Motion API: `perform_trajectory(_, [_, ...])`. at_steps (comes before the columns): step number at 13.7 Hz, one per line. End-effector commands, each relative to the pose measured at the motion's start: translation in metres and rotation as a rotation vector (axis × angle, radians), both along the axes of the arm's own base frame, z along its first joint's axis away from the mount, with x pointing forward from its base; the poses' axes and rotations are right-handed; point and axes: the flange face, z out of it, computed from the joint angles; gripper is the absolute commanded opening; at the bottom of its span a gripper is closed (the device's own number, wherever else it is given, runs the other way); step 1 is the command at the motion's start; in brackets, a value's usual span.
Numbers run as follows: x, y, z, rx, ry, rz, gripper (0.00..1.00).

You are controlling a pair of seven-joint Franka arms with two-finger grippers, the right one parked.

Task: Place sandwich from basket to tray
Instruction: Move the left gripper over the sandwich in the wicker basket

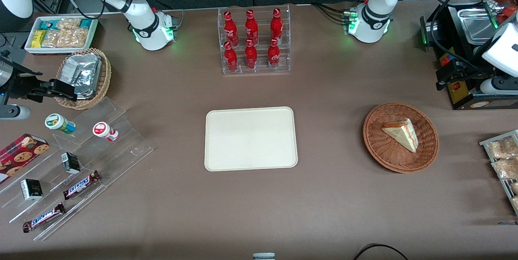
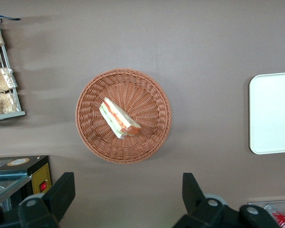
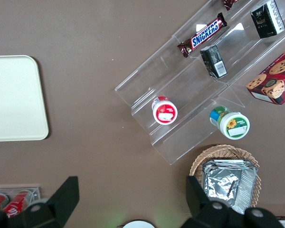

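The sandwich (image 1: 401, 133), a pale bread wedge with red-orange and green filling, lies in the round reddish-brown wicker basket (image 1: 376, 138) toward the working arm's end of the table. The cream-beige tray (image 1: 251, 138) lies flat at the table's middle. My left gripper (image 1: 440, 78) hangs high above the table, farther from the front camera than the basket, and holds nothing. In the left wrist view the gripper (image 2: 127, 190) is wide open, well apart from the basket (image 2: 147, 95) and the sandwich (image 2: 119, 118). One end of the tray (image 2: 273, 113) shows there too.
A clear rack of red bottles (image 1: 253, 41) stands farther back than the tray. A black appliance with metal trays (image 1: 465, 49) stands beside my gripper. A wire rack of snack packets (image 1: 504, 158) lies near the basket. A clear stepped stand with snacks (image 1: 77, 171) lies toward the parked arm's end.
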Motion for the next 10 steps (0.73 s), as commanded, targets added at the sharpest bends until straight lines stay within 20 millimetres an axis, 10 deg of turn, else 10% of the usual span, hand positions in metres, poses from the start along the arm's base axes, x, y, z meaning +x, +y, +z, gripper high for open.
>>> perform_trajectory(1, [0.000,0.000,0.002,0.004,-0.007,-0.003,1.00])
perform_trajectory(6, [0.004,0.018,-0.018,0.003,0.055,0.170,1.00])
perform_trajectory(10, [0.020,0.019,-0.082,0.027,0.138,0.520,1.00])
